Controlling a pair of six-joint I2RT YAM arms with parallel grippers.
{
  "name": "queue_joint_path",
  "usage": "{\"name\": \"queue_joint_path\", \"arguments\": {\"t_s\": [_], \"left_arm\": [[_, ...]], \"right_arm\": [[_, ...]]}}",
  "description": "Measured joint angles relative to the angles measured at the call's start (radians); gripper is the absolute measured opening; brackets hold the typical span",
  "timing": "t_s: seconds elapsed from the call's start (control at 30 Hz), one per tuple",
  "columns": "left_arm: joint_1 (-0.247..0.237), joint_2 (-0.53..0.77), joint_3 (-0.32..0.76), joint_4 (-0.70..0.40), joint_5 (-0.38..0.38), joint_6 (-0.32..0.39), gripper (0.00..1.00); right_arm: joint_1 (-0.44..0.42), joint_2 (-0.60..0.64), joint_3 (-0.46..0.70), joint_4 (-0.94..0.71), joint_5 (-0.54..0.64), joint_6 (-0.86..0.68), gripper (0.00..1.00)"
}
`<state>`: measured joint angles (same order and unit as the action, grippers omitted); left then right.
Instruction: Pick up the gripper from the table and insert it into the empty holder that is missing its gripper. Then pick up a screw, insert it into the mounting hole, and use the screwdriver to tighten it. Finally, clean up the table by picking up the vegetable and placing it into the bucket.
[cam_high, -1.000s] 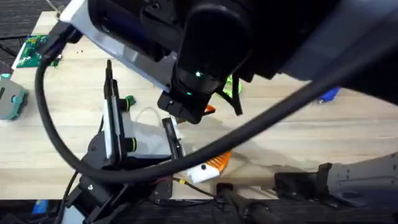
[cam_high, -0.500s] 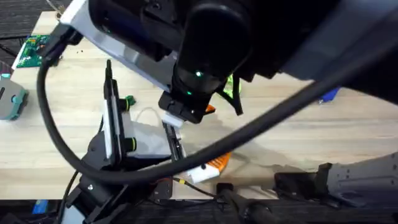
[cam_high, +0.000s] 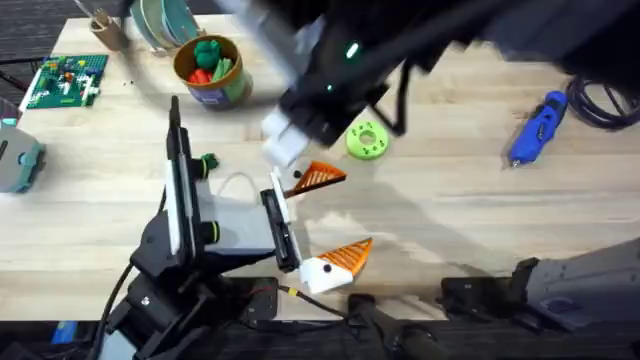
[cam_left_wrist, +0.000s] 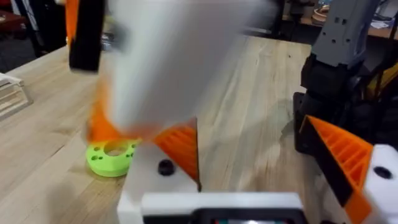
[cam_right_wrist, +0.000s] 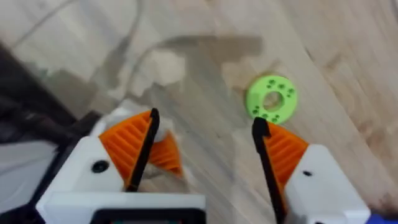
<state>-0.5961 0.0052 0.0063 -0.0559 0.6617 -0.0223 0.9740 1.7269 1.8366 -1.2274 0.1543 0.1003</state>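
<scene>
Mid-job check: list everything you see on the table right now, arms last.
Orange finger: 1, orange, mid-table at the left arm's holder.
Holder: 1, white, at the left arm's tip.
Screwdriver: 1, blue, right side of table.
Bucket: 1, brown-gold with blue band, far left; red and green toys inside.
Vegetable: 1, dark green, on table beside the left arm.
Disc: 1, bright green, mid-table, just beyond the orange finger.
Circuit board: 1, green, far left edge.
Table: 1, light wood.
Left arm: 1, black, lower left; jaws open.
Right arm: 1, dark, reaching across the middle; jaws open above the orange finger.
</scene>
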Motion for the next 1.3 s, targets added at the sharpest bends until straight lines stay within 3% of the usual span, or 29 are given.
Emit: {"name": "queue_joint_path", "arguments": {"t_s": [0.47, 0.6, 0.67, 0.73, 0.77, 0.8, 1.03, 1.3], "left_arm": [[0.0, 0.0, 0.0, 0.0, 0.0, 0.0, 0.97], [0.0, 0.0, 0.0, 0.0, 0.0, 0.0, 0.721], [0.0, 0.0, 0.0, 0.0, 0.0, 0.0, 0.48], [0.0, 0.0, 0.0, 0.0, 0.0, 0.001, 0.155], [0.0, 0.0, 0.0, 0.0, 0.0, 0.005, 0.047], [0.0, 0.0, 0.0, 0.0, 0.0, 0.007, 0.014], [0.0, 0.0, 0.0, 0.0, -0.001, 0.007, 0.005], [0.0, 0.0, 0.0, 0.0, -0.001, 0.007, 0.004]], "right_arm": [[-0.366, -0.063, 0.0, -0.003, 0.063, 0.127, 0.991], [-0.463, -0.063, -0.001, -0.021, 0.063, 0.14, 0.991], [-0.505, -0.063, -0.002, -0.042, 0.063, 0.143, 0.991], [-0.544, -0.066, -0.005, -0.062, 0.063, 0.143, 0.991], [-0.56, -0.07, -0.007, -0.067, 0.063, 0.144, 0.991], [-0.58, -0.076, -0.01, -0.074, 0.063, 0.144, 0.991], [-0.748, -0.195, -0.037, -0.088, 0.062, 0.147, 0.991], [-0.969, -0.383, -0.315, 0.057, -0.001, 0.15, 0.992]]}}
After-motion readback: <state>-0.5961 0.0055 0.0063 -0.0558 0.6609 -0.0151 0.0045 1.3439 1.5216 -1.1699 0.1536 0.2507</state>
